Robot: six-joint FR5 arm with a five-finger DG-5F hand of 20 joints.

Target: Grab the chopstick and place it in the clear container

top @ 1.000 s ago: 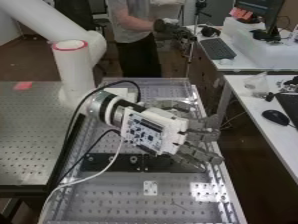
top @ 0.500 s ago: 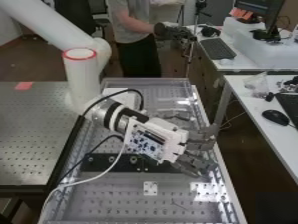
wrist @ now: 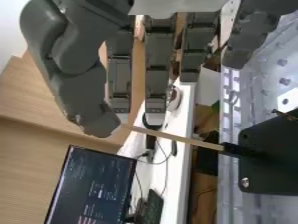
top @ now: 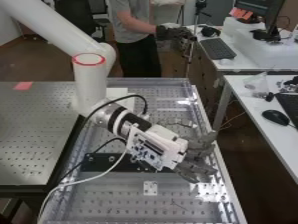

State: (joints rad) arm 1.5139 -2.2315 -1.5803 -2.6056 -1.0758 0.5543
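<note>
The hand [top: 195,161] is low over the bench's right side in the high view, beyond the small white plate. Its fingers look straight and slightly bent at the tips in the wrist view, where the hand [wrist: 157,65] has its thumb apart from them. A thin wooden chopstick [wrist: 189,141] runs from beside the thumb tip, past the fingertips, to a dark end at a black block. The fingers are not curled round it; whether the thumb tip touches its end is unclear.
A black mounting bar [top: 100,162] crosses the perforated bench [top: 113,197] beneath the hand. Cables [top: 85,181] loop from the wrist. To the right stands a white desk [top: 256,137] with a mouse [top: 275,117]; a dark perforated table [top: 33,135] adjoins on the left.
The arm and hand have moved lower in the high view. The hand has turned downward, and its fingers appear closer together than before.
</note>
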